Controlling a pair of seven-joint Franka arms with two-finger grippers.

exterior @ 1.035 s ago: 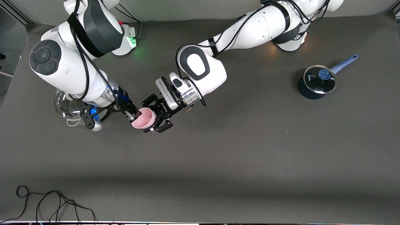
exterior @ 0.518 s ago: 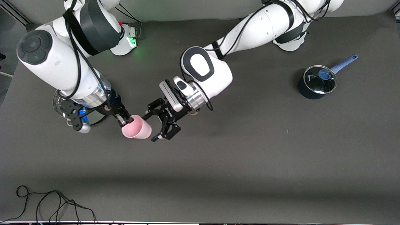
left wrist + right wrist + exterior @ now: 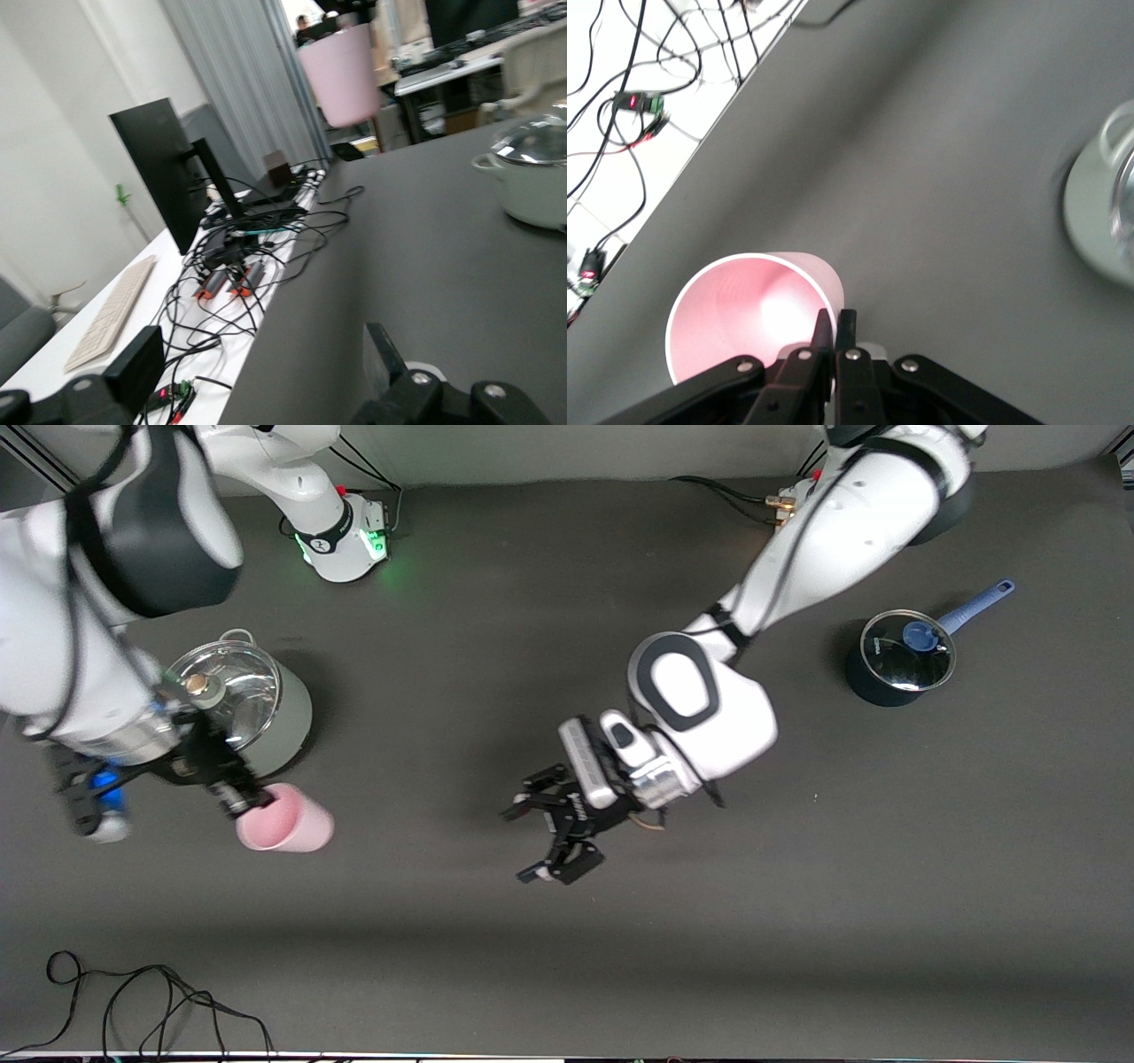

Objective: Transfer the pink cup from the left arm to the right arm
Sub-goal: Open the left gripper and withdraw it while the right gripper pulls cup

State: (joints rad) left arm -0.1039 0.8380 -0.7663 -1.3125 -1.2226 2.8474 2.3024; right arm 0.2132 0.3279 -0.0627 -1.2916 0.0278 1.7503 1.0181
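Note:
The pink cup [image 3: 288, 828] hangs tilted over the table next to a lidded pot, with its mouth turned toward my right gripper [image 3: 251, 808]. That gripper is shut on the cup's rim. In the right wrist view the two fingers pinch the rim wall of the cup [image 3: 740, 310], and the right gripper [image 3: 835, 329] sits at its edge. My left gripper [image 3: 524, 843] is open and empty over the middle of the table, well apart from the cup. In the left wrist view the cup [image 3: 341, 75] shows far off, and the left gripper [image 3: 257, 372] has nothing between its spread fingers.
A pale green pot with a glass lid [image 3: 244, 700] stands beside the cup toward the right arm's end; it also shows in both wrist views [image 3: 536, 173] [image 3: 1103, 212]. A dark saucepan with a blue handle [image 3: 899, 657] stands toward the left arm's end. A black cable [image 3: 133, 1001] lies at the near edge.
The left gripper opened and let go of the cup, then drew back toward its own end. The right arm carried the cup by its rim toward its end, beside the pot.

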